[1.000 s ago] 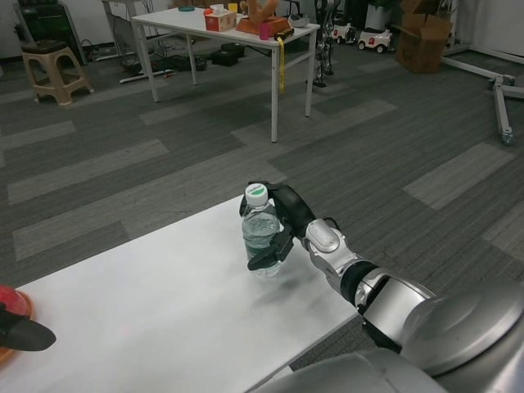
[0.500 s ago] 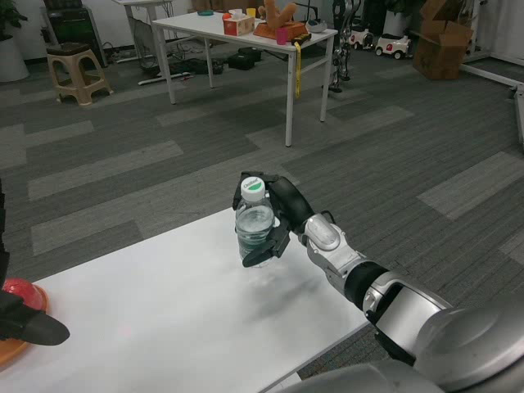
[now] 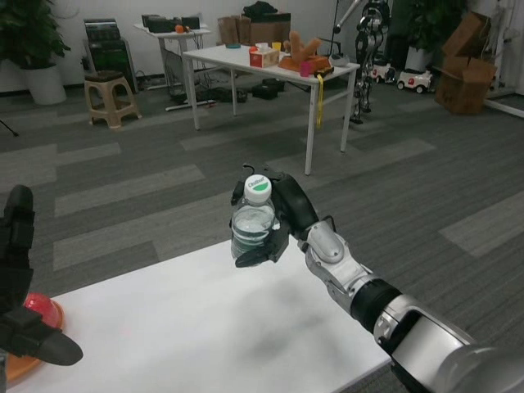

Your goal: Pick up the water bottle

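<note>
A clear water bottle (image 3: 253, 223) with a white and green cap is held upright above the far edge of the white table (image 3: 205, 327). My right hand (image 3: 284, 219) grips it from the right side, fingers wrapped around its body. The bottle's base is off the tabletop. My left hand (image 3: 20, 286) is at the left edge of the view, over the table's left end, holding nothing, fingers apart.
A red and orange object (image 3: 37, 315) lies on the table beside my left hand. Beyond the table is grey carpet, another white table (image 3: 270, 65) with items, a stool (image 3: 110, 98), a plant and cardboard boxes.
My right hand has raised the bottle off the tabletop. The camera has tilted upward, showing more of the room, and my left hand has come further into view.
</note>
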`<state>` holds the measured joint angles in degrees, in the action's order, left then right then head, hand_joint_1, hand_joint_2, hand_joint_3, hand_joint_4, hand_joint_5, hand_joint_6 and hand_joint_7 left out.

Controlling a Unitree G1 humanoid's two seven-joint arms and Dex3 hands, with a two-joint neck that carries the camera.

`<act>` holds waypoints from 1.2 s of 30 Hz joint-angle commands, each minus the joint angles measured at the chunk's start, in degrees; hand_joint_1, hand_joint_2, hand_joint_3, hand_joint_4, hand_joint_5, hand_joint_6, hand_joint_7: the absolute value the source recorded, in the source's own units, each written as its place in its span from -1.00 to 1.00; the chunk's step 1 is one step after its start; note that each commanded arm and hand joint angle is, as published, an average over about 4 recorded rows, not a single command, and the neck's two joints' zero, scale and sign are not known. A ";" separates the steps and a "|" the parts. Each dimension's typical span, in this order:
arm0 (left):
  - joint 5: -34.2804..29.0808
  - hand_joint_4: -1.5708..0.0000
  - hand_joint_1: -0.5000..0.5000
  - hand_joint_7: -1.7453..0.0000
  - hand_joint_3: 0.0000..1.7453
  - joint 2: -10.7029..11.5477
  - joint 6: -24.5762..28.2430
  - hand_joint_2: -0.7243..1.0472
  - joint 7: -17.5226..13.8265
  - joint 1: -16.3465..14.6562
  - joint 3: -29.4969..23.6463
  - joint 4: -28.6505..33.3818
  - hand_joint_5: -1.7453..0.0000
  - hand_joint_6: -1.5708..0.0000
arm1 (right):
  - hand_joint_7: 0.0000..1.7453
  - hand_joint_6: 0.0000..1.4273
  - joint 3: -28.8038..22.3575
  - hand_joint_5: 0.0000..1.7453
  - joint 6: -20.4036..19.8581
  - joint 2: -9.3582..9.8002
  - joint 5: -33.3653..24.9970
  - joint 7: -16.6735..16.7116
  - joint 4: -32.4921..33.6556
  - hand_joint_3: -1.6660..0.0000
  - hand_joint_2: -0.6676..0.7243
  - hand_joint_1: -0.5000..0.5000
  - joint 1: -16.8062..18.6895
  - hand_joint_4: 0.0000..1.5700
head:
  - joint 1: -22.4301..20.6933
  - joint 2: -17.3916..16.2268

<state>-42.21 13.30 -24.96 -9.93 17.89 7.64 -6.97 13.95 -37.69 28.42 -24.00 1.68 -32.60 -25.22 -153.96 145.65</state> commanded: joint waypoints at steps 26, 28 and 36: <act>-0.24 1.00 -0.87 1.00 -0.90 -0.20 -0.35 -0.80 -0.18 -1.21 -0.08 0.38 0.88 1.00 | 0.60 0.76 2.22 0.56 0.07 1.11 -0.78 2.45 4.30 0.05 -0.55 0.67 -3.35 0.96 | -2.03 1.04; -0.24 1.00 -0.87 1.00 -0.90 -0.20 -0.35 -0.80 -0.18 -1.23 -0.08 0.38 0.88 1.00 | 0.60 0.76 2.22 0.56 0.07 1.11 -0.80 2.45 4.30 0.05 -0.55 0.67 -3.35 0.96 | -1.99 1.03; -0.24 1.00 -0.87 1.00 -0.90 -0.20 -0.35 -0.80 -0.18 -1.21 -0.08 0.38 0.88 1.00 | 0.60 0.77 2.13 0.56 0.07 1.11 -0.80 2.47 4.30 0.02 -0.55 0.67 -3.35 0.96 | -2.18 0.82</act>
<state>-42.21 13.29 -24.97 -9.93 17.33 7.64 -6.95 16.31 -37.48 28.74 -24.00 3.41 -29.25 -26.80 -156.12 146.50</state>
